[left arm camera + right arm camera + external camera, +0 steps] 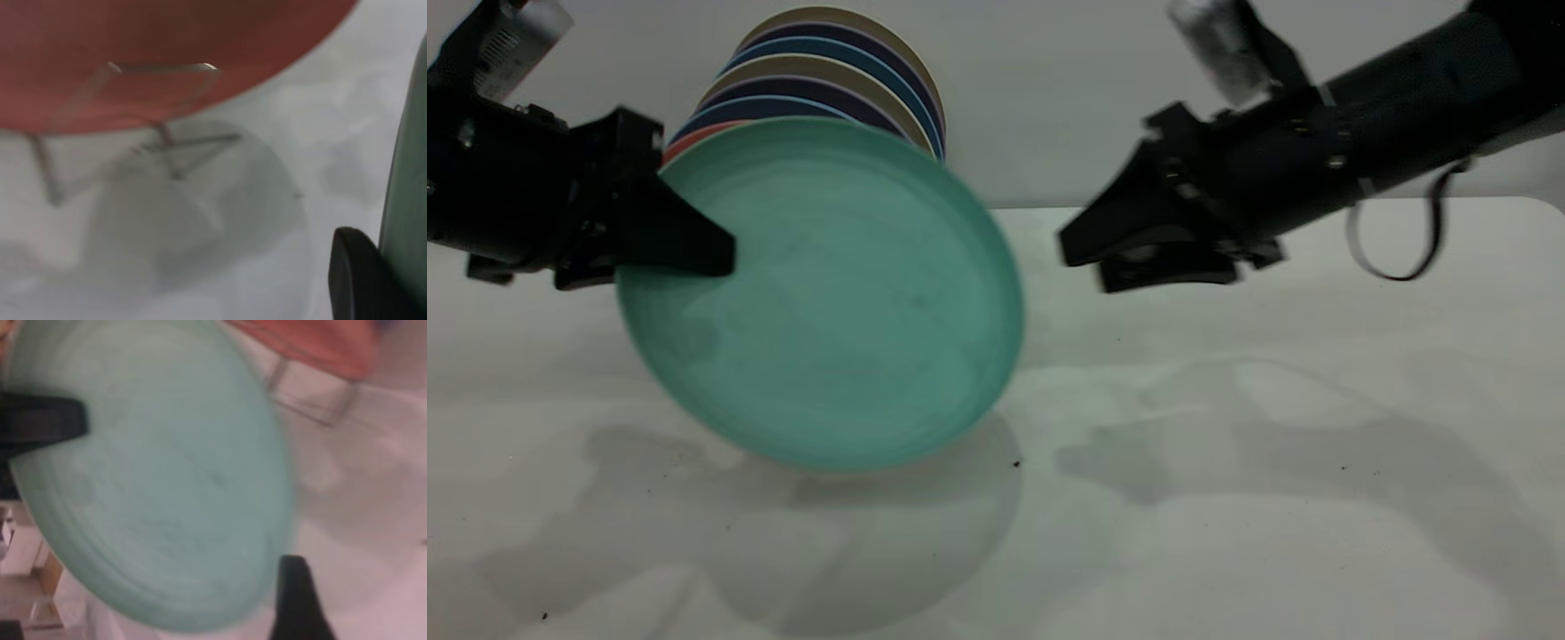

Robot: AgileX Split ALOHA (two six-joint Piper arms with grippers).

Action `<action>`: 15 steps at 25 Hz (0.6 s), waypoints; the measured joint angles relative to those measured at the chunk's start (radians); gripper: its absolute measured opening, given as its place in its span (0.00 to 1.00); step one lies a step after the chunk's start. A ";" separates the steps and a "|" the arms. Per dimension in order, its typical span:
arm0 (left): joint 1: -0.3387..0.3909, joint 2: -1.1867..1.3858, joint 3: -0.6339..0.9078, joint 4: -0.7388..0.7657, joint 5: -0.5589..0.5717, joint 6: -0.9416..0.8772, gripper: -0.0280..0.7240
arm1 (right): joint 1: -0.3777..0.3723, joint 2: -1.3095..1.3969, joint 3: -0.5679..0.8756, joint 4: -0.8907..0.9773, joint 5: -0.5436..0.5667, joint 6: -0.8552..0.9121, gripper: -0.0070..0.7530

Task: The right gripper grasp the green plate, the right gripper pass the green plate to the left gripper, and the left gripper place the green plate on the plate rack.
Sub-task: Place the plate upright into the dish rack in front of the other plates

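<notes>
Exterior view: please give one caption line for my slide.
Left gripper holds the green plate above the table; right gripper is apart.

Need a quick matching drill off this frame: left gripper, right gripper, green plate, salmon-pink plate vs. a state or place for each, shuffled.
Things:
1. left gripper
2. right gripper
3. green plate
4. salmon-pink plate

States or places:
A. held tilted above the table, clear of the stack
B. empty, apart from the plate on its right side
C. standing in the wire rack, frontmost of the stack
D. shut on the plate's rim at its left edge

Pairs: 1-D, 2-B, 3-A, 4-C
</notes>
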 joint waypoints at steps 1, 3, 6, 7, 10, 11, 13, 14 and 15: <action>0.000 0.000 -0.015 0.032 -0.009 0.001 0.16 | -0.027 0.000 0.000 -0.018 0.004 0.023 0.74; 0.000 0.000 -0.050 0.108 -0.009 -0.005 0.16 | -0.078 0.000 0.000 -0.053 0.019 0.055 0.80; 0.000 0.000 -0.112 0.266 0.001 -0.050 0.16 | -0.149 0.000 0.000 -0.124 0.031 0.101 0.81; 0.000 0.000 -0.137 0.340 0.012 -0.065 0.16 | -0.169 0.000 0.000 -0.152 0.033 0.115 0.80; 0.000 0.002 -0.219 0.585 0.094 -0.098 0.16 | -0.210 0.000 0.000 -0.210 0.035 0.148 0.76; 0.000 0.002 -0.243 0.653 0.130 -0.099 0.16 | -0.218 0.000 0.000 -0.217 0.034 0.152 0.75; 0.000 0.003 -0.296 0.793 0.210 -0.085 0.16 | -0.223 0.000 0.000 -0.219 0.025 0.154 0.74; 0.000 0.003 -0.327 0.870 0.247 -0.068 0.16 | -0.223 0.000 0.000 -0.219 0.020 0.154 0.74; 0.000 0.003 -0.348 0.921 0.271 -0.047 0.16 | -0.223 0.000 0.000 -0.219 0.014 0.154 0.73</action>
